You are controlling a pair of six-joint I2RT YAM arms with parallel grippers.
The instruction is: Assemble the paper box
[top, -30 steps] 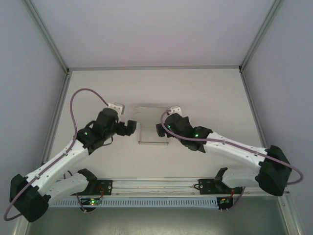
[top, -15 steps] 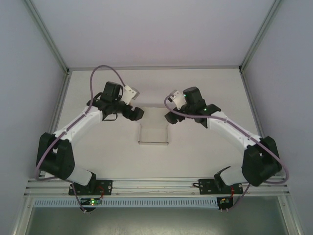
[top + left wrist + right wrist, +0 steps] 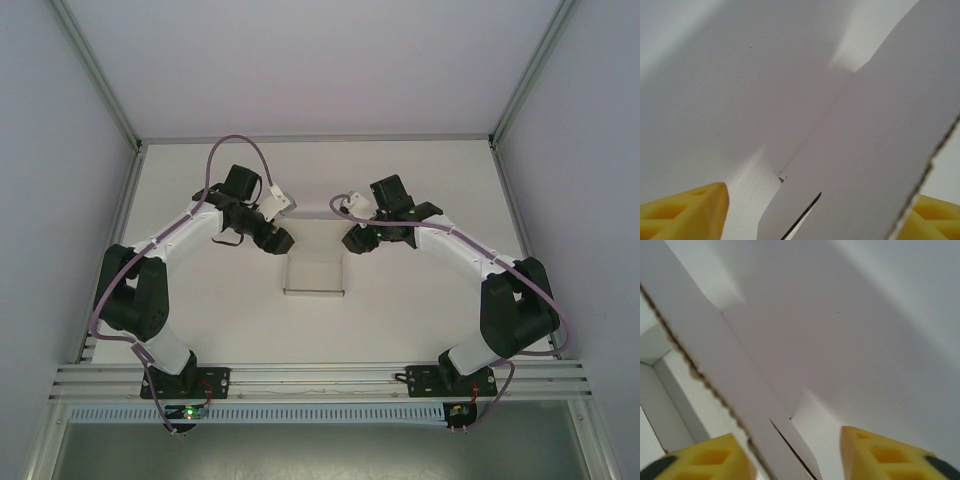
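Arms on both sides have swung off the box's flanks and reached toward its far end, elbows folded back near the bases. The left gripper [image 3: 274,240] now sits at the far-left corner of the paper box [image 3: 314,272] and the right gripper [image 3: 356,240] at the far-right corner. The box itself lies where it did, in the middle of the table [image 3: 430,320]. Both pairs of jaws have narrowed from wide open. Even so, the left's yellow fingers [image 3: 685,212] are spread, with a paperboard flap's edge standing between them, and the right's fingers [image 3: 890,455] likewise straddle a flap edge without pinching it. My reading is that the pair is lining up to nip the two far corner flaps and fold them in, so closing the end wall looks like the step in hand
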